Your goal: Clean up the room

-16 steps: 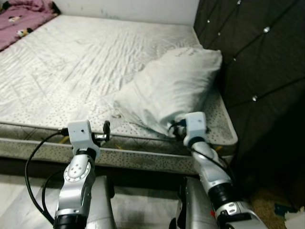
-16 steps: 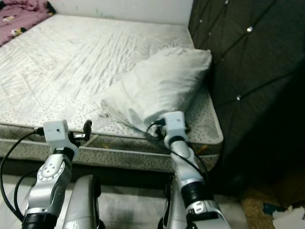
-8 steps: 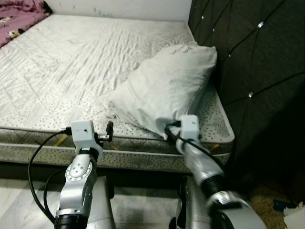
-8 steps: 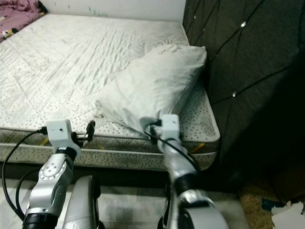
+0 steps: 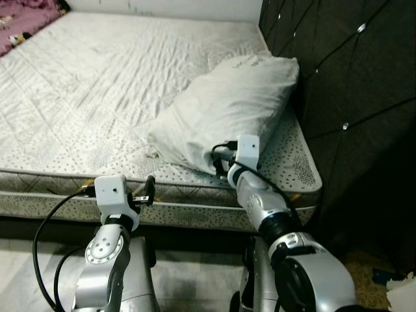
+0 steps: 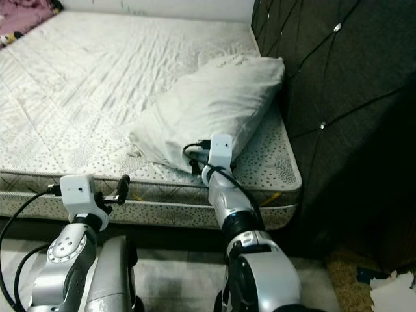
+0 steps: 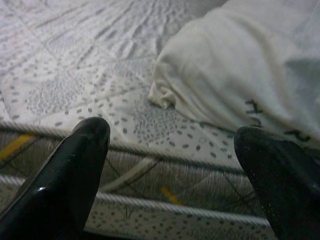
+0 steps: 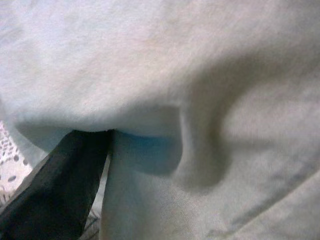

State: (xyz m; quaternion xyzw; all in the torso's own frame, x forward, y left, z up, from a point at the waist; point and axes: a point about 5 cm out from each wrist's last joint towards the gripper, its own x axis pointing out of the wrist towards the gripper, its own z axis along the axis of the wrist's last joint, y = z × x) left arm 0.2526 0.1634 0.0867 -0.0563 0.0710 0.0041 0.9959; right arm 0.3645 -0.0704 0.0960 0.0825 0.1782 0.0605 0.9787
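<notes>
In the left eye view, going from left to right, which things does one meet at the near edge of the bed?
Left gripper in front of the mattress edge → right gripper at the near end of the white pillow → dark padded headboard.

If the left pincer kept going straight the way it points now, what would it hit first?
Most likely the near edge of the mattress, which lies right ahead of the open left pincer. The white pillow lies farther on, toward one finger's side. Depth is hard to judge, so this is a guess.
</notes>
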